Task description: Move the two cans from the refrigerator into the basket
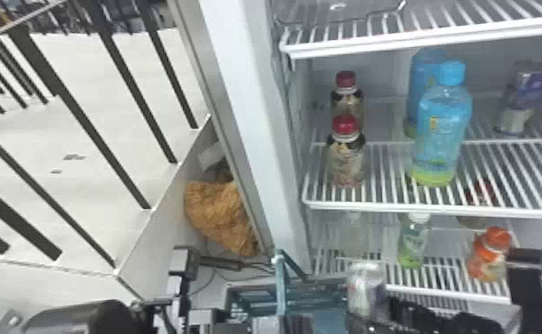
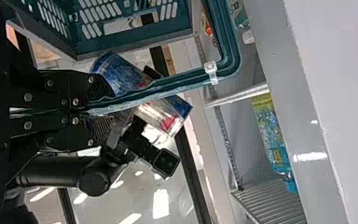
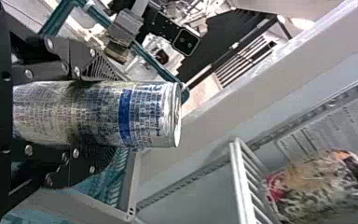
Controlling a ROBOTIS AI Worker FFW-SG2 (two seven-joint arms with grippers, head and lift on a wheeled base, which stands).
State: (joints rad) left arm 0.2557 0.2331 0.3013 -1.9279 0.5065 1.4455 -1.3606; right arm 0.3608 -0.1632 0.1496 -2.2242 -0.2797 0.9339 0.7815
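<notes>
1 shiny can [image 1: 365, 288] clamped in right gripper [image 1: 368, 314], near the slotted basket [image 2: 130, 41]; left gripper [image 1: 280, 324] grasping its handle [image 2: 229, 51]; 1 purple-silver can [image 1: 522, 97] on wire shelf [image 1: 416, 208].

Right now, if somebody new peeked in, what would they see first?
Probably the front blue bottle, standing on a white wire shelf in the fridge. Next, the shiny can squeezed in the right pincer, and the teal basket handle gripped by the left pincer. The golden-brown lump low down, just left of the fridge, might catch eyes too.
</notes>
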